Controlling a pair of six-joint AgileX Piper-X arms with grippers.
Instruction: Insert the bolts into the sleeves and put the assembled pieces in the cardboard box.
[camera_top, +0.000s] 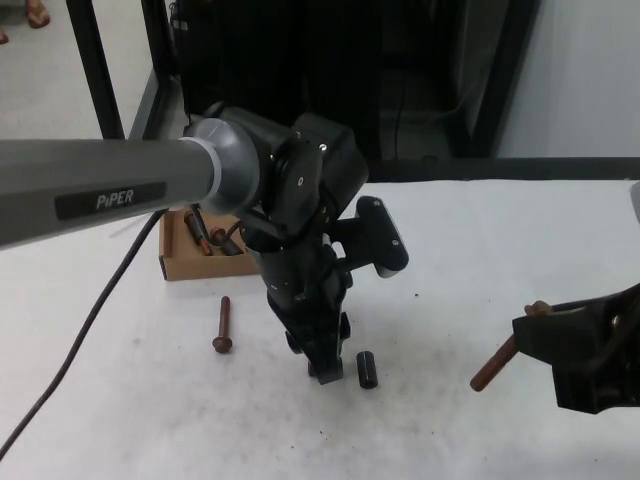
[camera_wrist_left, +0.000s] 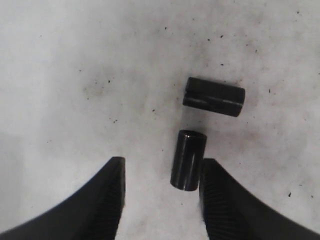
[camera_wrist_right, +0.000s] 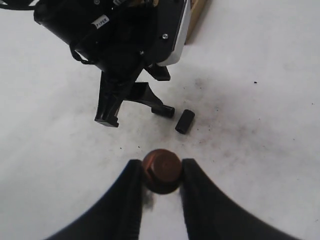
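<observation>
My left gripper (camera_wrist_left: 162, 165) points down at the table, open, with a black sleeve (camera_wrist_left: 188, 159) lying between its fingers, close to one pad. A second sleeve (camera_wrist_left: 214, 96) lies just beyond it, crosswise. In the high view the left gripper (camera_top: 325, 370) stands mid-table with a sleeve (camera_top: 367, 369) beside it. My right gripper (camera_wrist_right: 161, 175) is shut on the head of a copper-coloured bolt (camera_wrist_right: 161, 165); in the high view this bolt (camera_top: 495, 365) slants down from the right gripper (camera_top: 540, 330) at the right. The cardboard box (camera_top: 185, 268) sits at the back left.
A loose bolt (camera_top: 223, 325) lies on the white table left of the left gripper, in front of the box. Several brown and black pieces lie in the box. A black cable (camera_top: 90, 320) trails over the table's left side.
</observation>
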